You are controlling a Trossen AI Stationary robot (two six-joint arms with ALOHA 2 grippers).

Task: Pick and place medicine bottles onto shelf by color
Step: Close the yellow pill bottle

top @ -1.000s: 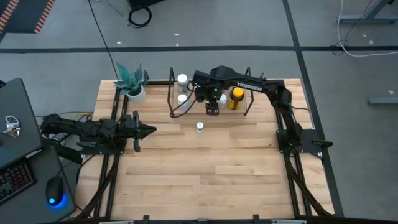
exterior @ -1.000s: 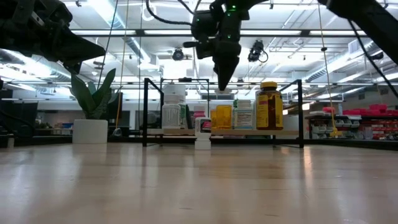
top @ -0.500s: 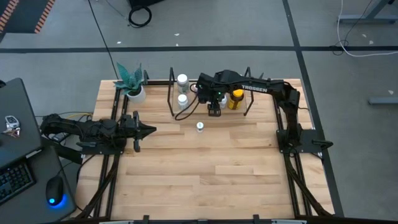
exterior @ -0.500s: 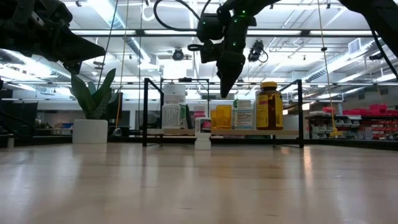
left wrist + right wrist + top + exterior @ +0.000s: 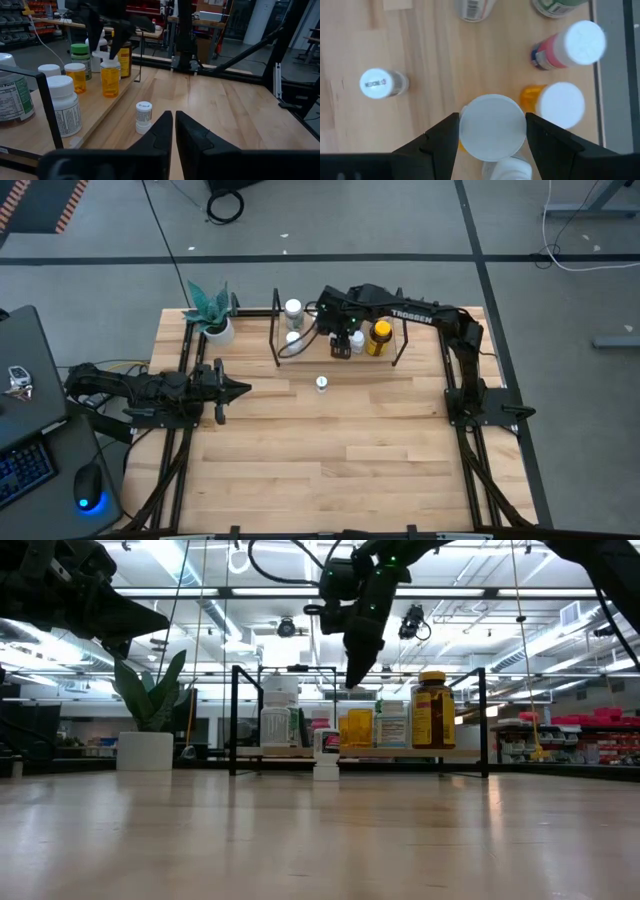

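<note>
Both wrist views show the right claw gripping a white-capped orange bottle by its cap, upright, long axis vertical, above the shelf near the tabletop's far edge. The low view hides that grip. The left claw waits closed by the left edge

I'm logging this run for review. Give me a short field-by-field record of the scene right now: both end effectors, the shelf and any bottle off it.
right end effector: above the shelf, its fingers either side of a white-capped orange bottle
left end effector: shut, empty, waiting at the table's left side
shelf: holds several bottles, among them an amber one with a yellow cap
bottle off shelf: one small white bottle standing on the table in front of the shelf
</note>
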